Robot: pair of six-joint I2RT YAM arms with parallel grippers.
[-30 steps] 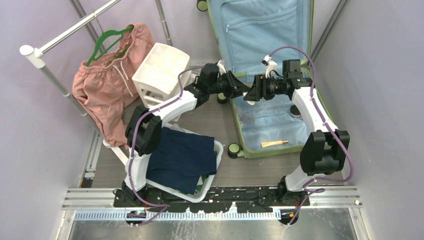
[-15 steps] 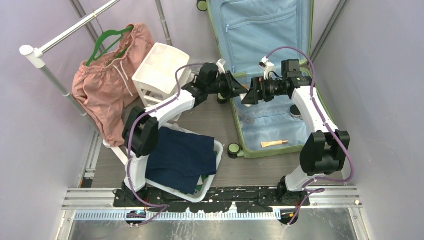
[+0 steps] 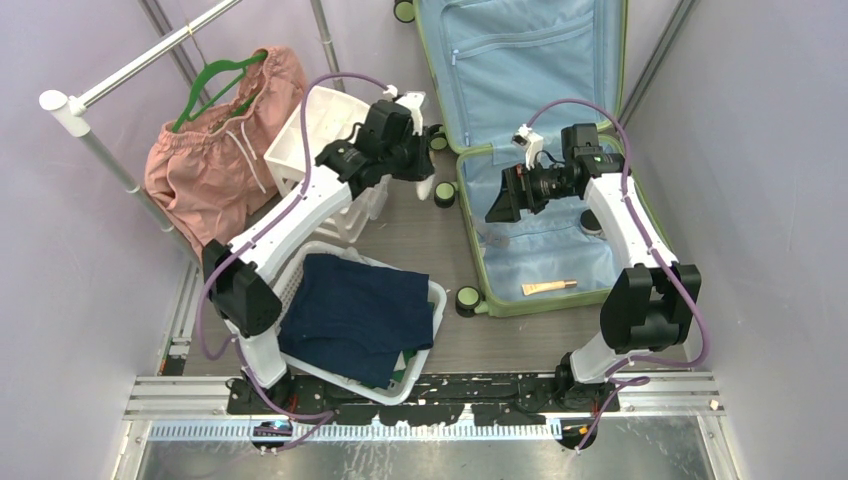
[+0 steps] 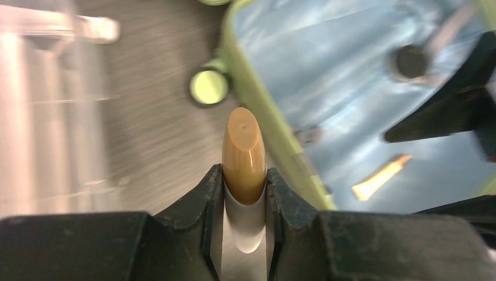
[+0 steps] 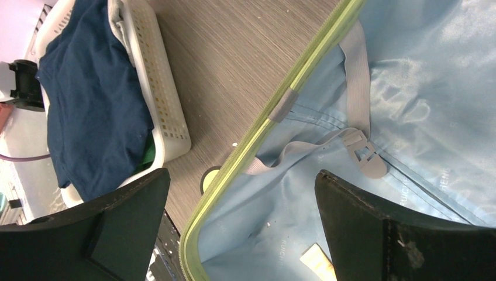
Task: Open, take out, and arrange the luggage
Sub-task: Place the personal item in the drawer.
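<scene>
Left tool [image 4: 244, 178] swung from luggage [image 3: 545, 250] to drawer unit [image 3: 312, 128], clamping tan-capped tube [image 4: 243, 146]

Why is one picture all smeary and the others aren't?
Left wrist view: the floor, white drawer unit and suitcase are streaked with blur, only the tan-capped tube between the fingers looks clear. Right wrist view: sharp, the strap buckle is crisp. Top view: sharp, evenly lit.

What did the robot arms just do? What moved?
The left gripper swung left, away from the suitcase toward the drawers, carrying a tube. The right gripper opened wide and stayed over the suitcase. The suitcase, the other tube in it and the basket stayed put.
</scene>
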